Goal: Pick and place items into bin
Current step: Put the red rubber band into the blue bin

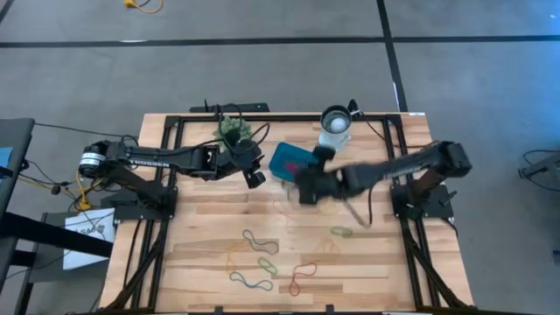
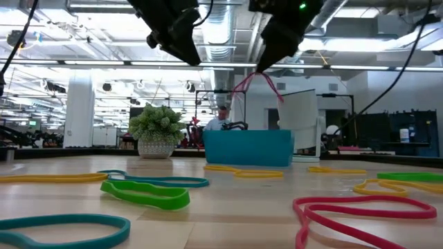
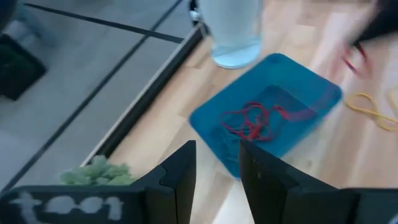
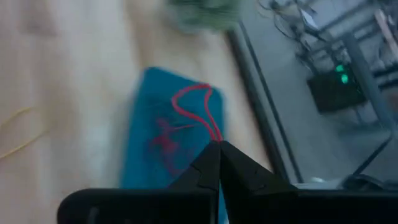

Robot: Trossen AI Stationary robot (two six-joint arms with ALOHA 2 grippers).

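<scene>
The teal bin [image 1: 287, 160] sits on the table's far middle, with red bands [image 3: 252, 121] lying inside it. My right gripper [image 4: 217, 144] hovers over the bin's near side [image 1: 304, 191], shut on a red rubber band [image 4: 194, 104]. My left gripper [image 3: 217, 152] [image 1: 256, 181] is open and holds nothing, raised just left of the bin. Several loose bands lie flat on the near table: green [image 2: 145, 192], teal [image 2: 62, 227], yellow [image 2: 246, 171] and red [image 2: 360, 207]. My right gripper pinches one end of the red band's loop [image 4: 214, 135] between its two fingertips, coming from above and pointing down. The loop hangs slack below the fingers [image 2: 259, 83], lifted clear above the bin [image 2: 248, 147].
A white cup [image 1: 334, 127] stands just beyond the bin's far right corner. A spiky green plant [image 1: 232, 131] sits at the far edge, behind my left gripper. Dark frame rails [image 1: 289, 115] run along the far edge. People and equipment show in the room behind.
</scene>
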